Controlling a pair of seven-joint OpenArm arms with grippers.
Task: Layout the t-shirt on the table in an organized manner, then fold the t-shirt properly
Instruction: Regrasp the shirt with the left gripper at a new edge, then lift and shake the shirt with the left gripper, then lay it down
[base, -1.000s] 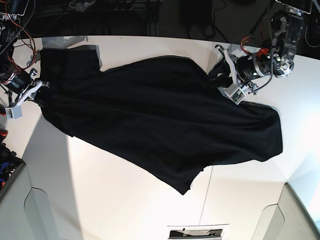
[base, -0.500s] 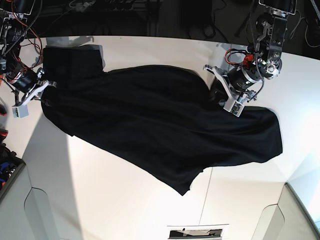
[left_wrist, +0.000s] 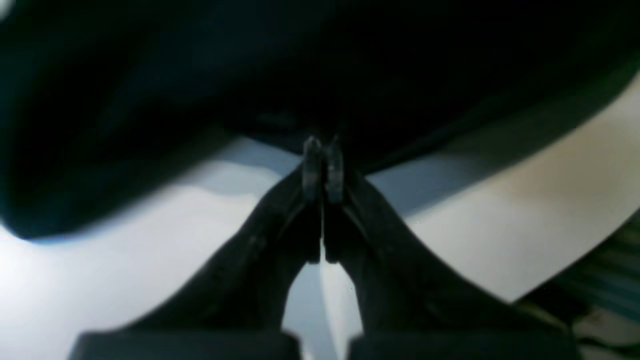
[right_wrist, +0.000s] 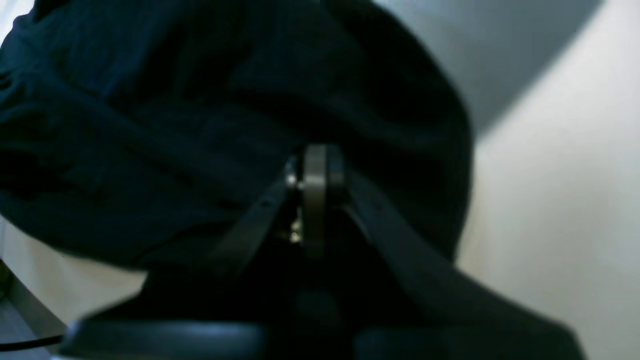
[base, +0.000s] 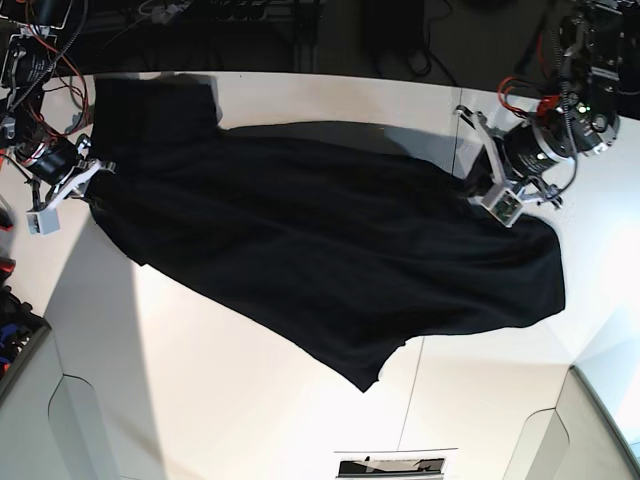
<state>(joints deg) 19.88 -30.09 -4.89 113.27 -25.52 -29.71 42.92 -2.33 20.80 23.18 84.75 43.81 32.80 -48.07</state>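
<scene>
The black t-shirt (base: 330, 250) hangs stretched between both arms over the white table (base: 220, 400), its plain side showing. At the view's right, my left gripper (base: 474, 192) is shut on the shirt's upper edge. The left wrist view shows its fingertips (left_wrist: 312, 155) pressed together on the cloth edge (left_wrist: 350, 75) well above the table (left_wrist: 525, 215). On the left side, my right gripper (base: 92, 180) is shut on the shirt near a sleeve. In the right wrist view bunched cloth (right_wrist: 150, 125) wraps around that gripper (right_wrist: 315, 165). The shirt's lower hem lies on the table.
Cables and dark equipment (base: 230, 15) run along the table's far edge. A dark bin (base: 15, 340) sits off the left edge. A small printed card (base: 395, 464) lies at the near edge. A thin seam (base: 412, 400) crosses the tabletop.
My left gripper closed on the shirt's edge and pulled it rightward. The cloth drew taut between the arms, and its upper edge rose off the table.
</scene>
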